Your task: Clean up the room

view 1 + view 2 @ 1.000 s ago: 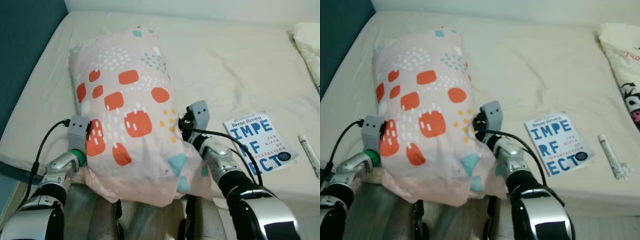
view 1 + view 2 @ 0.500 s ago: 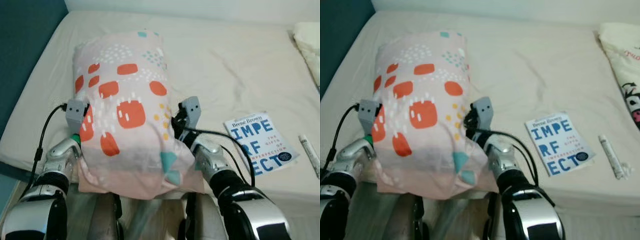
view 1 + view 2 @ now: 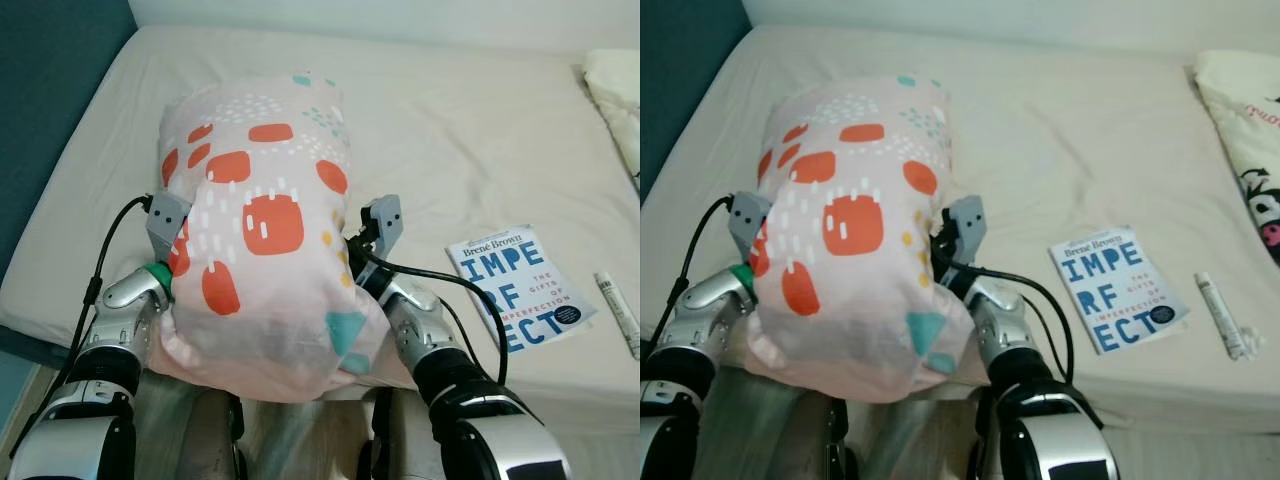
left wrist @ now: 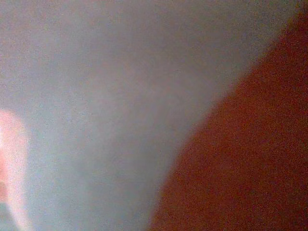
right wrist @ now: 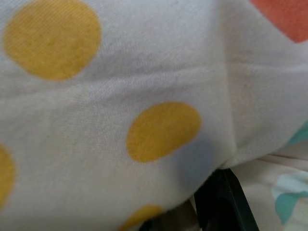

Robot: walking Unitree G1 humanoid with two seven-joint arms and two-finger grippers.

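Pillow: a plump pillow [image 3: 262,240], pale pink cloth printed with orange blocks, white dashes, teal and yellow marks, held between both arms at the near edge of the bed [image 3: 470,130].
Left gripper: the left gripper [image 3: 168,222] presses into the pillow's left flank; its fingers are buried in fabric, so whether they are spread or pinched cannot be told.
Right gripper: the right gripper [image 3: 372,232] presses into the pillow's right flank, its fingers likewise hidden.
Right wrist view: woven cloth up close, yellow dots on white, a crease, one black fingertip [image 5: 226,202] under the fabric.
Left wrist view: a blur of grey and dark orange, the lens against the cloth.
Bed: cream sheet, softly wrinkled.
Book: a white paperback book [image 3: 520,285] with blue lettering lies flat to the robot's right, apart from the pillow.
Tube: a small white tube [image 3: 1220,313] lies beyond the book.
Right eye view: a second cream pillow with black print [image 3: 1245,130] at the far right.
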